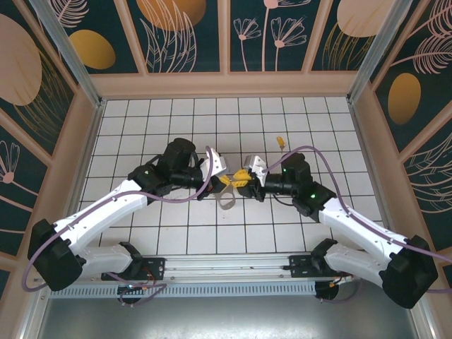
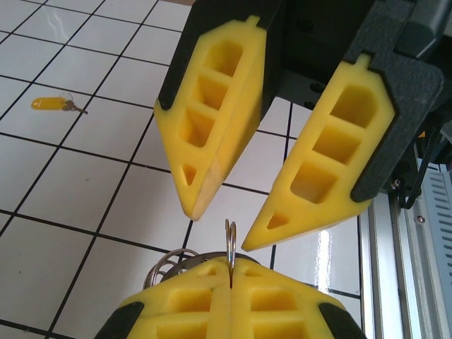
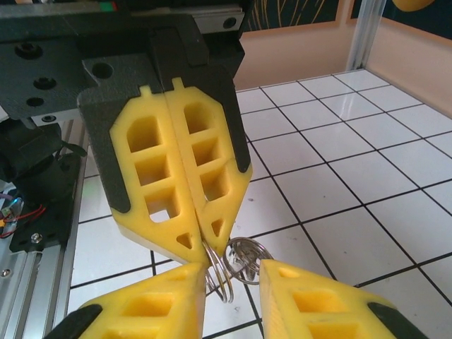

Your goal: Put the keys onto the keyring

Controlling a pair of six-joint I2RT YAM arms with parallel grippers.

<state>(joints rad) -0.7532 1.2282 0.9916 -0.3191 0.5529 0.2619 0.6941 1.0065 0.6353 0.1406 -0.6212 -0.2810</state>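
Keyring [image 2: 230, 236] pinched by left gripper [image 2: 231, 267] (jaws shut).

White tiled floor [image 1: 176, 233], dark grid lines; floral-panelled walls [image 1: 183, 28], aluminium posts [image 1: 67, 46].

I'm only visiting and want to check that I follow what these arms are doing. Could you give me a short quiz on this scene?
1. True or false: the yellow-headed key is already on the keyring.
2. Which arm's jaws are clamped shut on the keyring? A. left B. right C. both
3. Fill in: the right jaws, on either side of the keyring, stand ____.

Key
1. False: the key lies apart on the white tiles.
2. A: the left jaws pinch it edge-on.
3. Open: there is a gap between them.
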